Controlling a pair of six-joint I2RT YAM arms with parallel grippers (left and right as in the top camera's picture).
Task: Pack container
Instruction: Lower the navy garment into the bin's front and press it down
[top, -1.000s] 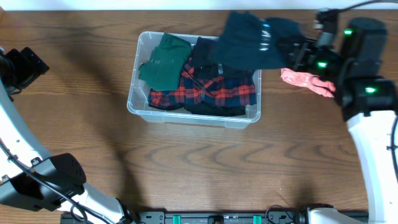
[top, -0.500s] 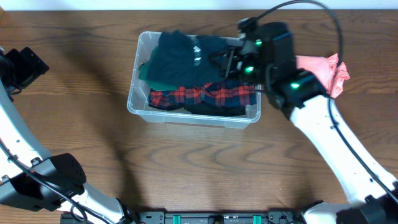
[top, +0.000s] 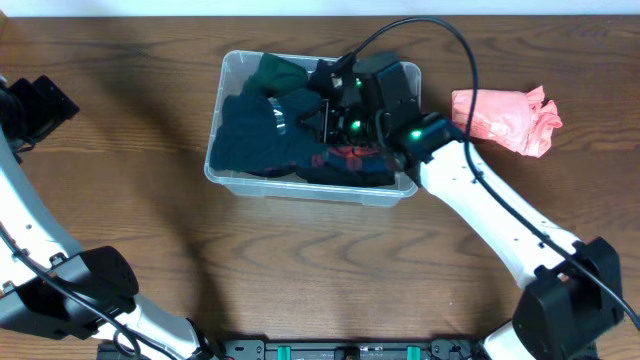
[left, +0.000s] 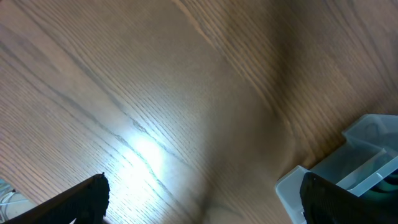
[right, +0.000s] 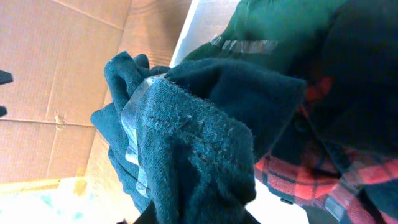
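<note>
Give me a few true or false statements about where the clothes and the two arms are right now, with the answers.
1. The pink garment lies inside the container. False: it lies on the table, beside the container.
2. The right gripper is over the container, shut on the dark blue garment. True.
3. The left gripper holds the green garment. False: it is open and empty, off to the side, and the green garment lies in the container.
4. A red plaid garment is in the container. True.
</note>
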